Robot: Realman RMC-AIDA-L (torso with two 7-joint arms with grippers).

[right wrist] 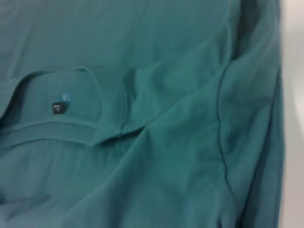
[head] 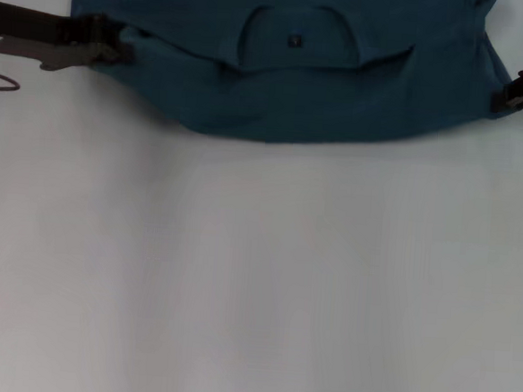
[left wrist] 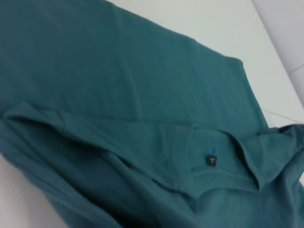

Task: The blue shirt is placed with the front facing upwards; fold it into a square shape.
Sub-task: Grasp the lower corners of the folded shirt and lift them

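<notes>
The left hand (head: 119, 44) reached in level from the left edge of the head view, its tip touching the left edge of the blue shirt (head: 278, 81); whether its fingers were apart or together could not be told, the cloth covering them. The right hand (head: 509, 91) entered from the right edge, mostly cut off by the frame, its tip against the shirt's right edge; its fingers could likewise not be made out. Neither wrist view showed its own arm's fingers, only rumpled cloth. The shirt lay at the far end of the white counter (head: 256, 276), its upper part cut off by the frame; the neckline faced up, the small dark neck label (head: 295, 41) visible inside the collar; no chest lettering was visible.
</notes>
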